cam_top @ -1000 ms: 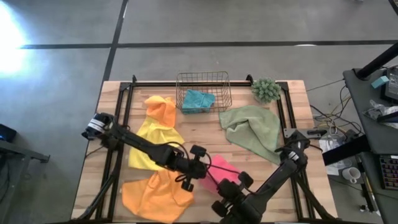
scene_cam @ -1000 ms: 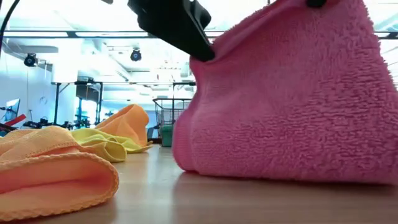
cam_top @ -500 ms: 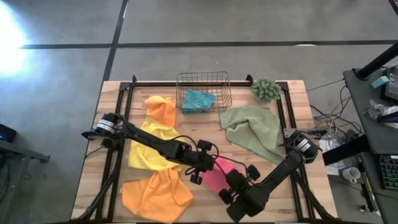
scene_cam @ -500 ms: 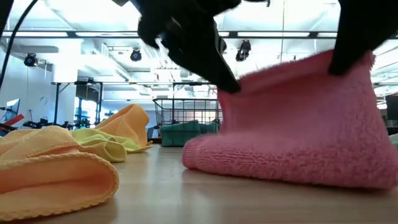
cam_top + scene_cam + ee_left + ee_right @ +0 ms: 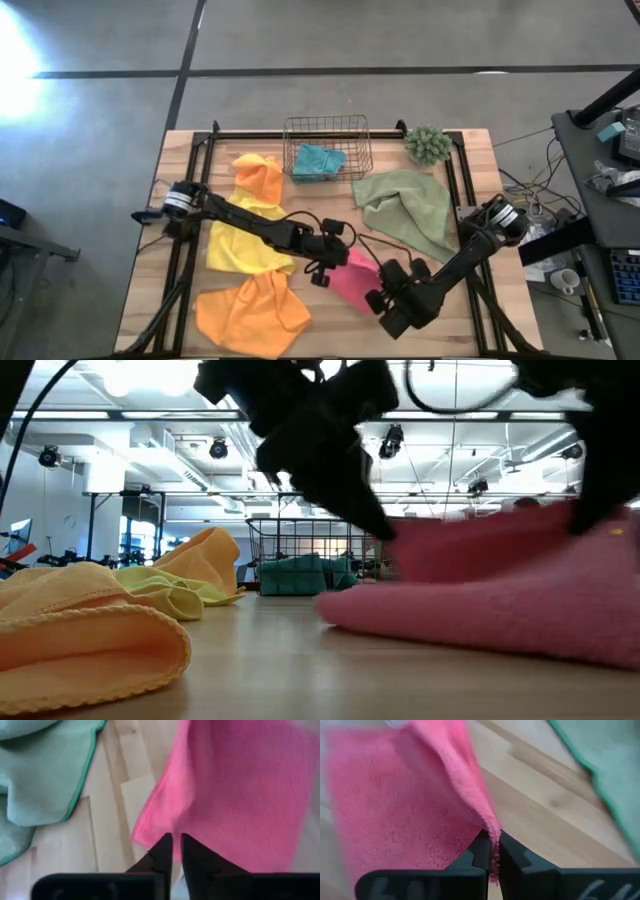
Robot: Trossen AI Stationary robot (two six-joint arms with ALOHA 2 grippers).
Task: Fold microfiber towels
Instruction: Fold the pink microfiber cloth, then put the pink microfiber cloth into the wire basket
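Bench: a light wooden plank bench (image 5: 330, 215) with a black metal frame along its sides; it carries all the cloths
Yellow towel: a soft yellow microfiber towel (image 5: 240, 235) lies spread on the left part of the bench, partly under the left arm
Olive towel: a soft olive green microfiber towel (image 5: 405, 205) lies rumpled on the right part of the bench, just in front of the plant
Near orange towel: a soft orange microfiber towel (image 5: 250, 315) lies crumpled at the near left corner of the bench, touching the yellow one
Far orange towel: a second orange microfiber towel (image 5: 258, 178) lies bunched on the far end of the yellow towel, beside the basket
Pink towel: a soft pink microfiber towel (image 5: 352, 280) lies low on the bench near the middle of its near side, between the two end effectors; in the low view it (image 5: 500, 595) rests mostly flat with its upper edge lifted a little
Basket: a black wire basket (image 5: 326, 128) stands at the far middle of the bench
Teal towel: a soft teal microfiber towel (image 5: 318, 162) lies inside the basket
Plant: a small green spiky plant (image 5: 428, 145) stands at the far right corner
Left end effector: the left end effector (image 5: 172, 851) has its two dark fingers pressed together on one edge of the pink towel
Right end effector: the right end effector (image 5: 490, 849) has its fingers closed tightly on the other edge of the pink towel
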